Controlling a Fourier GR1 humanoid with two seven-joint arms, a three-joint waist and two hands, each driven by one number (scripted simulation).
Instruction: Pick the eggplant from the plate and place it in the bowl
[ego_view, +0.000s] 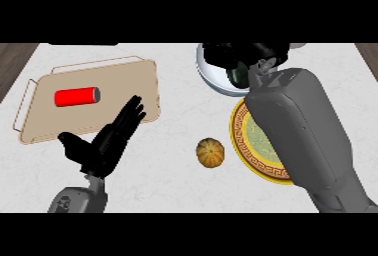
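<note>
Right hand (247, 54), 1 o'clock, curls over the bowl (210, 80) round a dark shape I judge to be the eggplant (238, 75). Risk: an off-centre release strikes the rim and rolls toward the plate (238, 135), 3 o'clock. Left hand (111, 140) rests open, 8 o'clock. Counter (173, 65): pale marble; tray (136, 75), 10 o'clock.

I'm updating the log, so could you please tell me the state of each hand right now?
Left hand: open, holding nothing.
Right hand: shut on the eggplant, over the bowl.
</note>
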